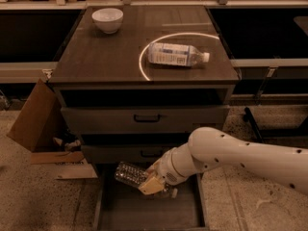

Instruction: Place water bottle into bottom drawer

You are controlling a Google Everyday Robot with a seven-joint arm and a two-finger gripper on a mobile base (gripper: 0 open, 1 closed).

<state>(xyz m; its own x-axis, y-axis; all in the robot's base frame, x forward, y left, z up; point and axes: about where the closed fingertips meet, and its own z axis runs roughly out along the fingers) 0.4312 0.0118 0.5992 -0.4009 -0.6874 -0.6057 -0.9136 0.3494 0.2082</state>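
The water bottle (129, 173), clear and ribbed, lies sideways in my gripper (153, 184), which is shut on it. The gripper holds the bottle just above the open bottom drawer (113, 211), at the drawer's back, right below the middle drawer's front. The bottle's base end points left; its cap end shows to the right of the gripper. My white arm (236, 153) reaches in from the right.
A smoother bottle with a white-blue label (175, 55) lies on the cabinet top (96, 57), and a white bowl (107, 19) stands at its back left. Two shallower drawers with black handles (147, 118) sit above. A cardboard box (36, 121) leans left of the cabinet.
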